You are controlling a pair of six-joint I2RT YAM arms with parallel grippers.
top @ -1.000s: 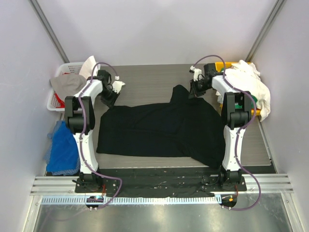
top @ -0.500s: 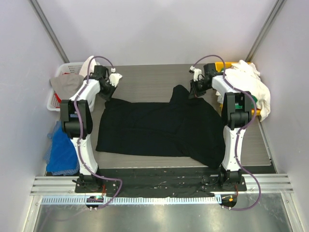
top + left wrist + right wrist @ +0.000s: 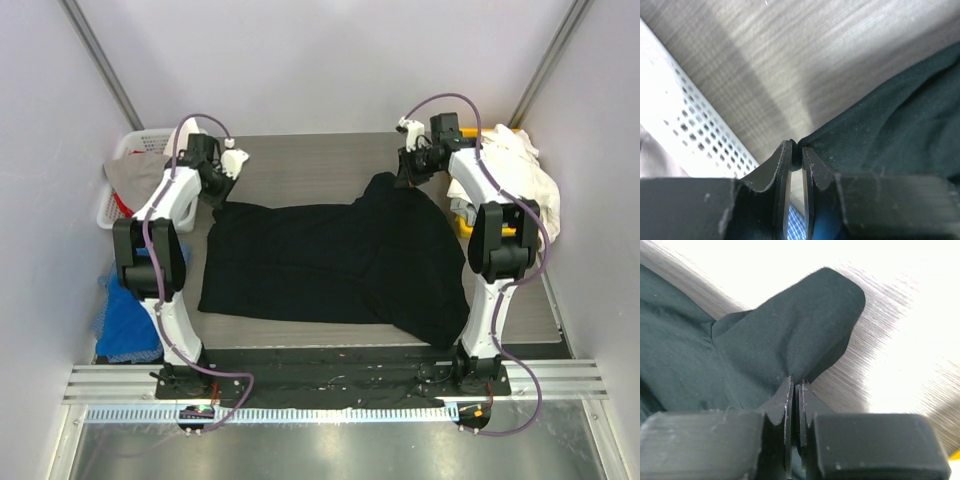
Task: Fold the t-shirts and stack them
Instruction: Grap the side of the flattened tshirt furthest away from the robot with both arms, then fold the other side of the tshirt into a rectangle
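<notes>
Black t-shirt: report location and step in hand. (Operator)

The garment lies spread on the desk between the two arms. The step in hand, by judgement, is flattening before the first fold. No tidy fold shows yet. (Technician)

End effector states? (Operator)

The left end effector is pressed together on the far left corner of the cloth, near the white basket. The right end effector pinches the far right corner, which stands up in a small peak. (Technician)

Orientation? (Operator)

The long axis runs left to right across the desk. Collar and hem cannot be told apart, so the pointing direction is unconfirmed. The right portion trails toward the near edge. (Technician)

Next move? (Operator)

Probably draw both corners apart and away from the bases to tension the far edge, then lower them evenly. Unequal pull would likely skew the cloth. (Technician)
</notes>
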